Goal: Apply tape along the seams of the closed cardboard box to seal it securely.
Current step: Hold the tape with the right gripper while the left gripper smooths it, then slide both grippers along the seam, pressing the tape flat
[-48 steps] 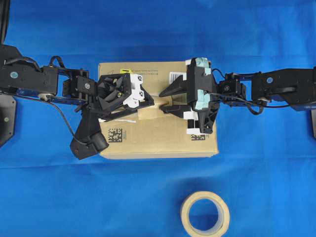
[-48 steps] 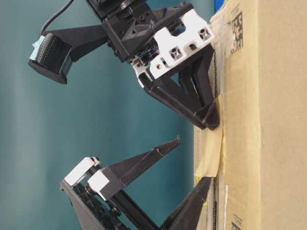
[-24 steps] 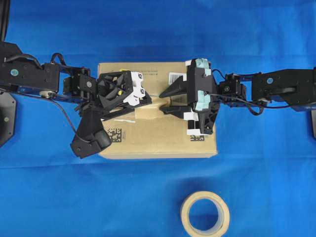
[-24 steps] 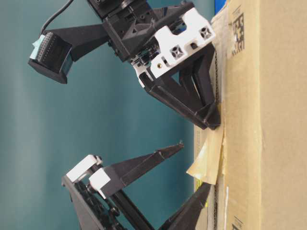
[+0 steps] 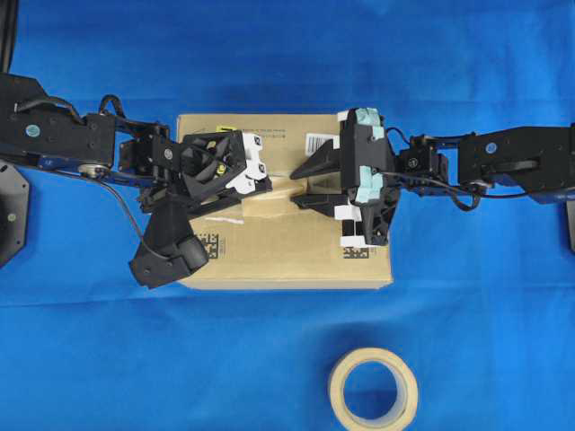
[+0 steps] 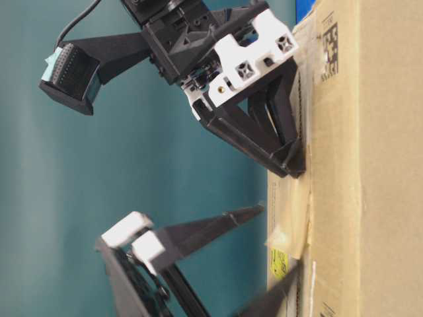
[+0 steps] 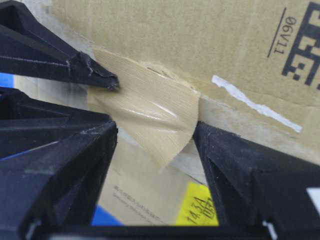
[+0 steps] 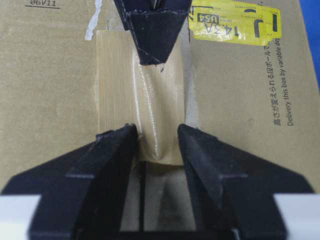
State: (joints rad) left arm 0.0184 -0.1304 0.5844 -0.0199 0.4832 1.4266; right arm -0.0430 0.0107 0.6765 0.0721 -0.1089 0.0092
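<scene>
Blue worktop carries the box; both hands, left and right, gape empty over the tape, pressing it onto the seam. Next, probably: smooth its lifted edge flat.

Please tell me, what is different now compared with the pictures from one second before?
The left tool slid leftward along the seams, pressing the tape down; its lifted end lies flatter now. The right tool, open on the tape's other end, and the tape roll stayed put; the cardboard box shifted slightly left.
</scene>
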